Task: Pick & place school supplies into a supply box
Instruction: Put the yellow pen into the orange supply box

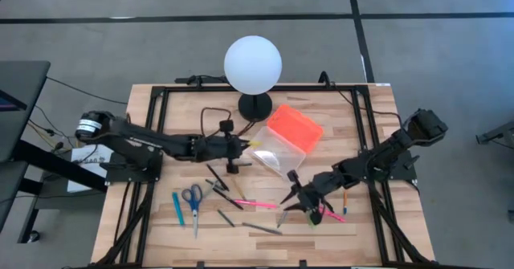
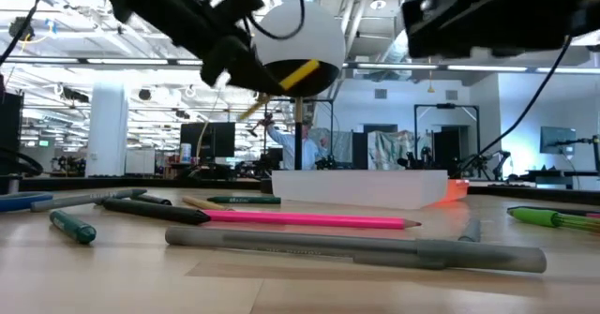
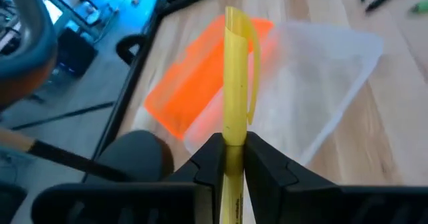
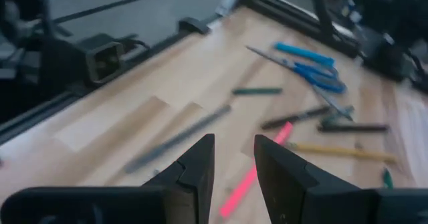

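Observation:
My left gripper (image 1: 243, 144) is shut on a yellow pen (image 3: 235, 77) and hovers above the table beside the supply box. The box's clear body (image 1: 277, 156) lies open on the table, with its orange lid (image 1: 295, 127) at its far side. The yellow pen also shows in the low view (image 2: 298, 73). My right gripper (image 1: 291, 199) is open and empty, well above the table near a pink pencil (image 4: 251, 177). Blue-handled scissors (image 1: 193, 197), a blue pen (image 1: 177, 208) and several other pens lie scattered on the table's near half. My left gripper pinches the yellow pen between its two fingers, on the barrel (image 3: 233, 142) back from the clipped cap end. The pen lies across the fingers and sticks out on both sides of them. It is lifted clear of the table, above the box's near left edge.
A white globe lamp (image 1: 253, 63) on a black base stands at the far middle, just behind the box. A grey pen (image 2: 356, 248) and the pink pencil (image 2: 309, 220) lie near the front. Green and pink pens (image 1: 328, 213) lie under my right arm.

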Tool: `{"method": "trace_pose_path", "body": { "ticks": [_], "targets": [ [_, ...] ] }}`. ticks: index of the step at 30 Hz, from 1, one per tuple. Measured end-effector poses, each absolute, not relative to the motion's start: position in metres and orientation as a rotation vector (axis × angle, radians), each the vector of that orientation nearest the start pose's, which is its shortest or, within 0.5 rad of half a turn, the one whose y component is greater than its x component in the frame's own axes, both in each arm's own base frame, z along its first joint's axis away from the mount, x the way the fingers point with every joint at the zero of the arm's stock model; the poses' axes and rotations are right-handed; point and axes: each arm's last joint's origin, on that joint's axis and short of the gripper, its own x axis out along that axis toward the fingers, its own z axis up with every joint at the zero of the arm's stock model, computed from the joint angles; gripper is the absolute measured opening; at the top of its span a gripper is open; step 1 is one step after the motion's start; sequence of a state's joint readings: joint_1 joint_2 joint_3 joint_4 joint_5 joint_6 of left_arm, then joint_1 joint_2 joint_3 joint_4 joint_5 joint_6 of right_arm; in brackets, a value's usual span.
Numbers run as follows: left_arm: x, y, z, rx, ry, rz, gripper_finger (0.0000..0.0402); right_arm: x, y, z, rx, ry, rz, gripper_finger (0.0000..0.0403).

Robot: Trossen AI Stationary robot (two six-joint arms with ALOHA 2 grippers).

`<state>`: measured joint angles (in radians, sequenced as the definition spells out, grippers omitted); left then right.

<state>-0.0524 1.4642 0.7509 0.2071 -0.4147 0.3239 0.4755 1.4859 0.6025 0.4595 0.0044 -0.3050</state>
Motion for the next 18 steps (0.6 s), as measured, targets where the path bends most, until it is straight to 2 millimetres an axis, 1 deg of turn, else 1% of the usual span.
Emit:
{"method": "trace_pose_path", "body": {
  "ticks": [3, 6, 8, 15, 18],
  "targets": [
    [0.316, 0.003, 0.188, 0.455, 0.535, 0.223, 0.0038, 0.25, 0.141, 0.181, -0.416, 0.306, 0.555, 0.0101],
    [0.334, 0.007, 0.171, 0.49, 0.546, 0.2, 0.0036, 0.242, 0.147, 0.188, -0.424, 0.29, 0.532, 0.0101],
    [0.345, 0.009, 0.163, 0.519, 0.55, 0.197, 0.0036, 0.237, 0.151, 0.19, -0.435, 0.295, 0.514, 0.0101],
    [0.385, 0.012, 0.149, 0.591, 0.57, 0.121, 0.0041, 0.224, 0.161, 0.192, -0.435, 0.331, 0.458, 0.0101],
    [0.398, 0.013, 0.142, 0.635, 0.631, 0.096, 0.0042, 0.222, 0.162, 0.19, -0.437, 0.358, 0.432, 0.0101]
  ]
}}
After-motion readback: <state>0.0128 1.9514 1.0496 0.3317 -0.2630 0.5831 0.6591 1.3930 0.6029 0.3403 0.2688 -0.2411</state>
